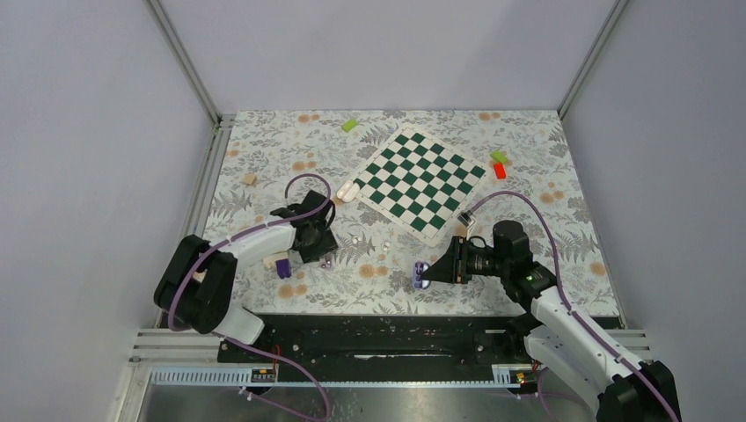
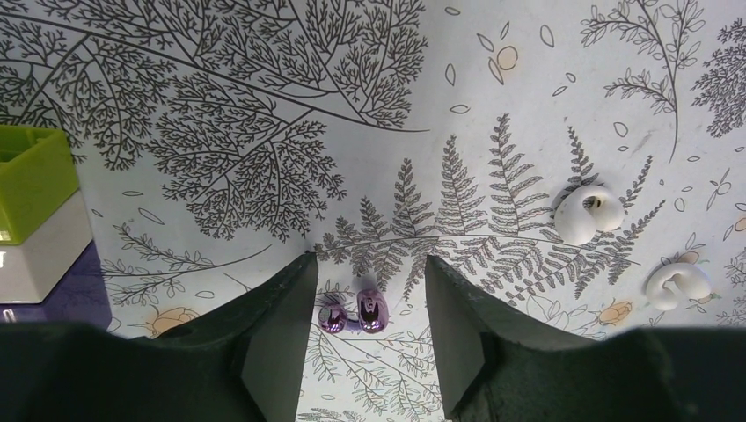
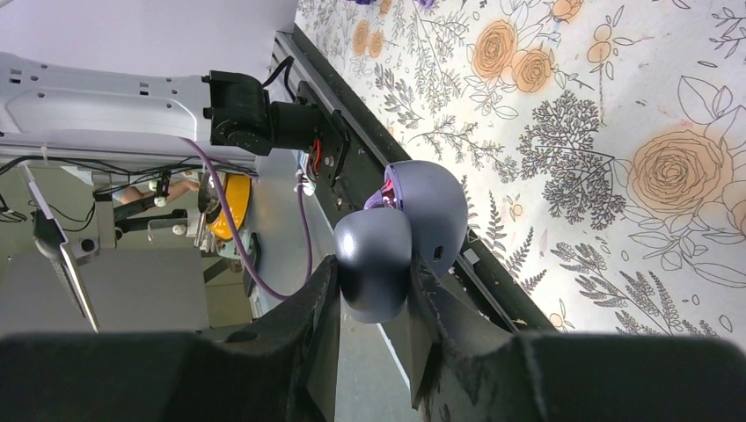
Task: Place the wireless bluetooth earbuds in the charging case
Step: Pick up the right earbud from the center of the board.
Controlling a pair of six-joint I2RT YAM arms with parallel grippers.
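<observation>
Left pincer (image 2: 369,280) released, jaws apart around one purple bud (image 2: 371,310).
Two white earbuds (image 2: 588,214) (image 2: 677,286) lie nearby; right pincer (image 3: 374,274) grasps one open purple case (image 3: 428,211).

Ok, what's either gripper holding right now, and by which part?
The right gripper pinches the open purple-grey case by one rounded half. The left gripper holds nothing; its open jaws straddle a purple earbud.
</observation>
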